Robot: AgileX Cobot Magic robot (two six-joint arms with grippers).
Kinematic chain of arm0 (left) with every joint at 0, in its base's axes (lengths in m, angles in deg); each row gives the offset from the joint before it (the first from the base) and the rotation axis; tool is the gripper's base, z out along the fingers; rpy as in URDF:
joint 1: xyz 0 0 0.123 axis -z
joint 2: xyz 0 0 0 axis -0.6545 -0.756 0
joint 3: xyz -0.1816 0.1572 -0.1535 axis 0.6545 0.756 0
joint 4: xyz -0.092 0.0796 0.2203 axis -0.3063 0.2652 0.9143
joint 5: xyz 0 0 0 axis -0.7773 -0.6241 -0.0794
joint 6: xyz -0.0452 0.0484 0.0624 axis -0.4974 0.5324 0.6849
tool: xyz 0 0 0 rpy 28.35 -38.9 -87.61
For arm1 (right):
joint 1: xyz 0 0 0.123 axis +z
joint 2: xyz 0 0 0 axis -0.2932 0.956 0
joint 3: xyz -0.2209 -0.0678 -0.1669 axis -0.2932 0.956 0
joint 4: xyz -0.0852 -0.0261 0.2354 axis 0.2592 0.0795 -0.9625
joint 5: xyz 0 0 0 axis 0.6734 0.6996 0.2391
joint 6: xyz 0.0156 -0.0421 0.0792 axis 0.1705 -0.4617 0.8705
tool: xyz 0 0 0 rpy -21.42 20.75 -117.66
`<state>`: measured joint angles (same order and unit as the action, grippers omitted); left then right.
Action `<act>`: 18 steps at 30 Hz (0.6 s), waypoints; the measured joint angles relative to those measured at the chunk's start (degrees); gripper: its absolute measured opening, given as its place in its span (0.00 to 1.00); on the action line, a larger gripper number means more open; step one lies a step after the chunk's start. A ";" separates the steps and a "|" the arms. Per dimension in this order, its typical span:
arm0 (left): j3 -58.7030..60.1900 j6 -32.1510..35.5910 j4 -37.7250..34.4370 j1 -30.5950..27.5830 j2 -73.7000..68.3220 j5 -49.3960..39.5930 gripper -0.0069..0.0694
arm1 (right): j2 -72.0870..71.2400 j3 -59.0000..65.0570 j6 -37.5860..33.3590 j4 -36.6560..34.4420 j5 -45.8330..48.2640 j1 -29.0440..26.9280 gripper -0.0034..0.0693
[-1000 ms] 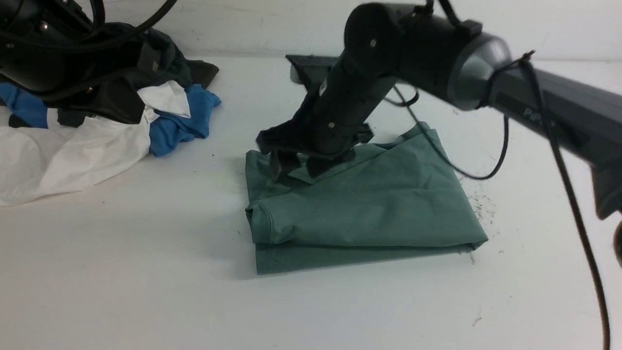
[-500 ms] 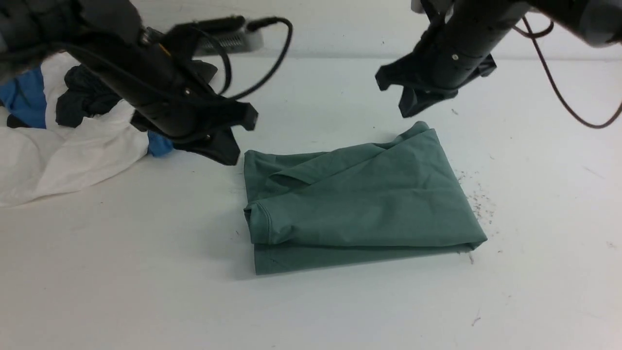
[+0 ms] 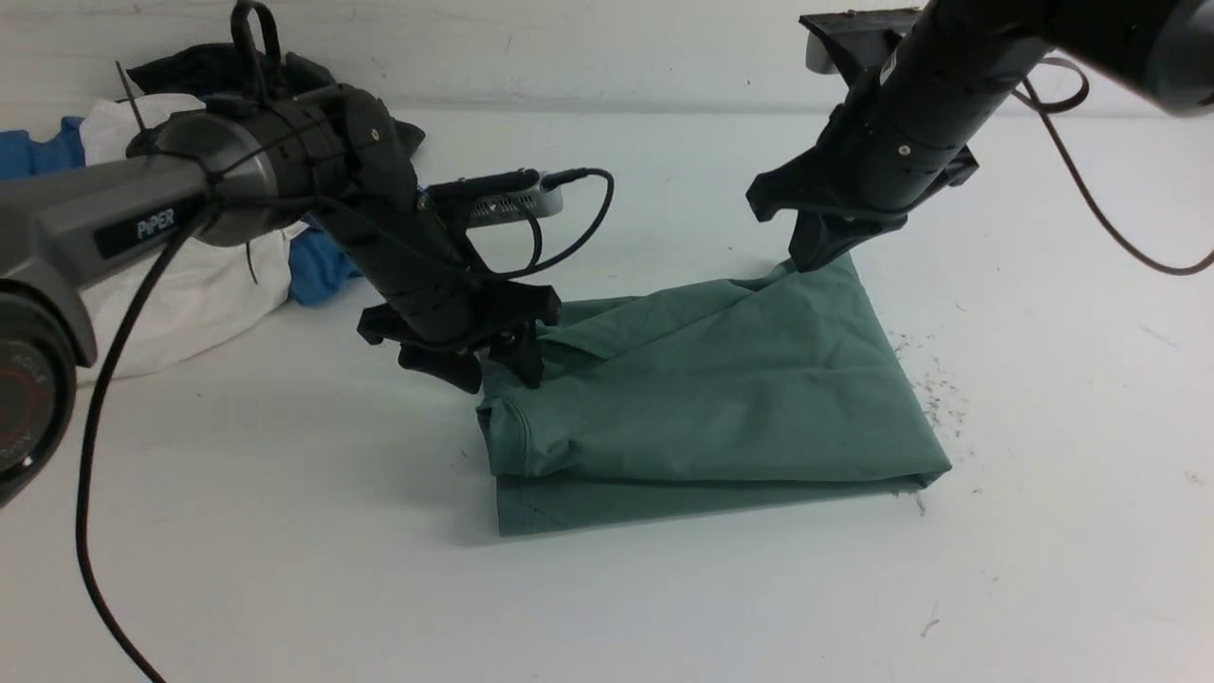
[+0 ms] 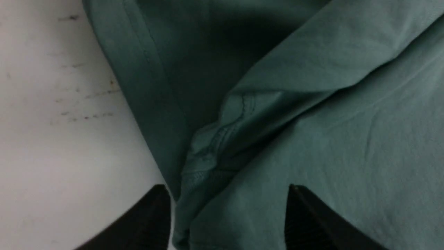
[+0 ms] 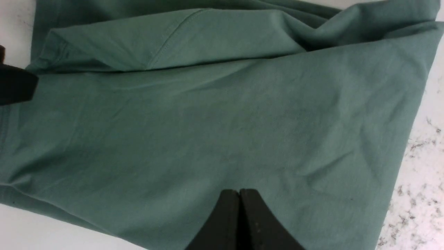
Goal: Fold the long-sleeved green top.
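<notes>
The green long-sleeved top [image 3: 721,398] lies folded into a rough rectangle on the white table [image 3: 285,531]; its logo and neck tag are hidden. My left gripper [image 3: 498,372] is open and straddles the top's far left edge. In the left wrist view [image 4: 229,194] one finger is over the table, the other over the cloth [image 4: 329,104], with the folded hem between them. My right gripper [image 3: 814,254] is shut, its tip well above the right part of the top. In the right wrist view [image 5: 239,196] the closed fingers hover high above flat green cloth [image 5: 208,121], holding nothing.
A pile of white [image 3: 171,304], blue [image 3: 318,270] and dark [image 3: 204,66] clothes lies at the far left behind my left arm. Dark specks [image 3: 934,398] dot the table beside the top's right edge. My left arm's cable [image 3: 588,218] loops over the table behind the top.
My left gripper has come down from beside the clothes pile onto the top's far left edge. My right gripper left that corner, swung right, and now hovers high above the top's right part.
</notes>
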<state>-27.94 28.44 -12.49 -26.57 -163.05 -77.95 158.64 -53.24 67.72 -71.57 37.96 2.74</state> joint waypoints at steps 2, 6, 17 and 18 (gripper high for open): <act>-0.35 -0.06 -1.03 0.00 -0.88 -1.06 0.68 | 0.00 0.00 -0.36 0.00 0.00 0.00 0.03; -0.68 0.06 -2.10 0.00 -1.03 -2.02 0.59 | 0.00 0.00 -0.62 -0.18 0.00 0.00 0.03; -4.71 5.50 -3.50 0.00 -1.03 -4.86 0.14 | 0.34 0.00 -0.81 -0.18 -0.05 0.00 0.03; -5.94 6.46 -4.21 0.00 -1.03 -5.65 0.14 | 0.61 0.00 -0.81 -0.18 -0.06 0.00 0.03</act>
<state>-33.88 34.90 -16.70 -26.57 -164.08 -83.60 159.25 -53.24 66.92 -71.76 37.90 2.74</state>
